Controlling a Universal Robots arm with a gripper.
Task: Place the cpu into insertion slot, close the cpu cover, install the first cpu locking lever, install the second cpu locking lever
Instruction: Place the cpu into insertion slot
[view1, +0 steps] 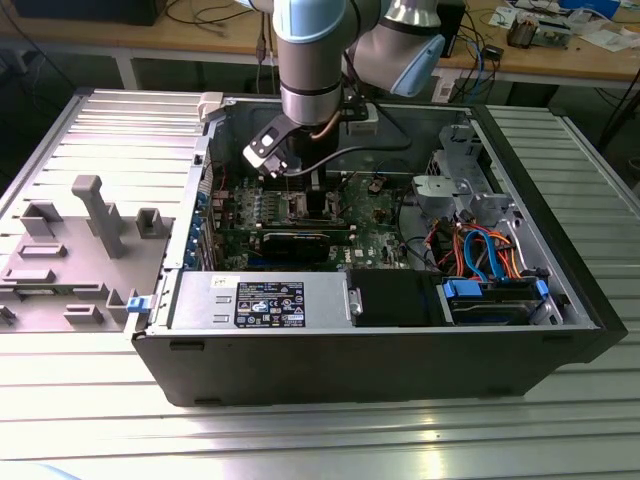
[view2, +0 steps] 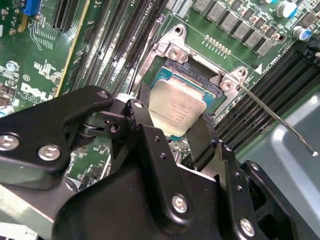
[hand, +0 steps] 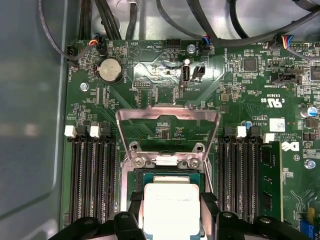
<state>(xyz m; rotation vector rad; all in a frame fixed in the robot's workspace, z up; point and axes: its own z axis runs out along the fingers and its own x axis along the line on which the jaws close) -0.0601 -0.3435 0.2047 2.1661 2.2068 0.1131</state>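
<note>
one arm: gripper (view1: 303, 185) reaches down into the open pc case (view1: 370, 350), over the middle of the motherboard (view1: 375, 225)
pincer state: part open around the cpu; in both wrist views the black fingers (view2: 202, 135) stand just clear of two opposite edges of the chip, gripper (view2: 174, 109) (hand: 172, 200) centred on it
cpu: silver-grey top up (view2: 175, 114) (hand: 171, 212), lying over the insertion slot and lined up with it; cannot tell if it is fully seated or just above the contacts
insertion slot: dark socket frame (view2: 196, 76) (hand: 170, 176) peeks out past one edge of the chip, in the middle of the motherboard (hand: 240, 100), between the two banks of ram slots (hand: 92, 175)
cpu cover: silver frame plate (hand: 167, 114) flipped open, hinged back off the socket, board showing through its window, not on the chip
locking lever: thin metal rod (view2: 272, 114) sticks out from a socket corner over the ram slots, not latched down
coin battery: round cell (hand: 111, 70) on the board beyond the open cover, well apart from the chip
case: lies open side up on the ribbed metal table (view1: 300, 440), power supply (view1: 265, 300) along its near edge
grey fixture: moulded holder (view1: 70, 240) on the table, at the exterior view's left, beside the case
</note>
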